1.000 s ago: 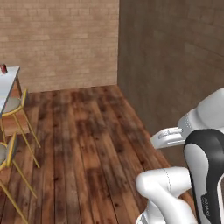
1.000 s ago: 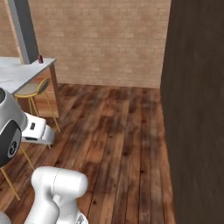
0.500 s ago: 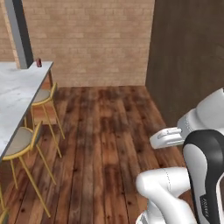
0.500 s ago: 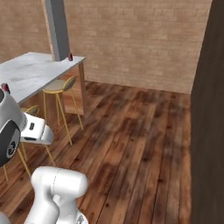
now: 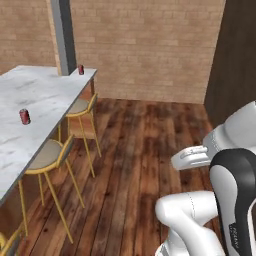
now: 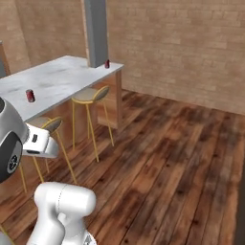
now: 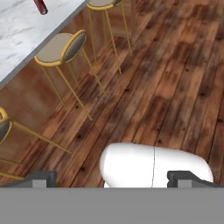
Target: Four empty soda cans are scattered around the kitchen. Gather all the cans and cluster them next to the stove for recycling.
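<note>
Two red soda cans stand on the white marble counter (image 5: 45, 95). One soda can (image 5: 24, 116) is mid-counter, seen also as the near can (image 6: 30, 95) and at the top left of the hand view as a can (image 7: 40, 6). The other can (image 5: 80, 69) stands at the counter's far end beside the grey pillar, shown too as the far can (image 6: 106, 64). My gripper (image 7: 113, 178) is open and holds nothing; its dark fingertips (image 7: 40, 177) stand wide apart, pointing down at the wooden floor, well away from the cans. The stove is out of view.
Gold-legged bar stools (image 5: 80, 107) (image 5: 47, 155) (image 7: 65, 45) line the counter's side. A grey pillar (image 5: 62, 35) rises at the counter's far end. A brick wall (image 5: 150, 45) closes the back, with a dark panel (image 5: 240, 55) on the right. Wooden floor (image 6: 162, 153) stretches ahead.
The whole picture has swung as the base turned: counter, stools and cans have come further into view and shifted to the right. The gripper has stayed open and empty.
</note>
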{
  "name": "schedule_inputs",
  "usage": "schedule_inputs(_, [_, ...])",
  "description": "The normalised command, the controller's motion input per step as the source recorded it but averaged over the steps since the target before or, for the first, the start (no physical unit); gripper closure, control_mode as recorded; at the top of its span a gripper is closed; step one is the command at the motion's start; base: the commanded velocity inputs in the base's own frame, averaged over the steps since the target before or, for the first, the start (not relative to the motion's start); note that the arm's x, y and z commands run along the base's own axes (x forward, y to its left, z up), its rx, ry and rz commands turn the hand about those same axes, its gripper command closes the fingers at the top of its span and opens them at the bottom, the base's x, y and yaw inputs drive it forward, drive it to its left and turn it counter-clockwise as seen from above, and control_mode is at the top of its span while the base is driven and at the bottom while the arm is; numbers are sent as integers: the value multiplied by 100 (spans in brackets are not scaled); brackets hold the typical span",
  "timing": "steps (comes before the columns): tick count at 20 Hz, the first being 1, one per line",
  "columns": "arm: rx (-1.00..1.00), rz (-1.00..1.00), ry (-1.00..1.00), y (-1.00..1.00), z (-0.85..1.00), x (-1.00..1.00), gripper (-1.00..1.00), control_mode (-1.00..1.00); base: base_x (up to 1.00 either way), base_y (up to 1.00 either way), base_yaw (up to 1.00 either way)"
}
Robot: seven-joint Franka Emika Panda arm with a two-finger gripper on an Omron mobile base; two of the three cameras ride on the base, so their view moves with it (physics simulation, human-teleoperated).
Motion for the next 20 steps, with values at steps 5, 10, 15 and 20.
schedule_inputs(5, [0,0,0,0,0,0,-100,100,29,-40,35])
schedule_inputs(10, [0,0,0,0,0,0,-100,100,10,-26,32])
schedule_inputs(15, [0,0,0,0,0,0,-100,100,6,-7,40])
schedule_inputs(20, [0,0,0,0,0,0,-100,100,12,-17,48])
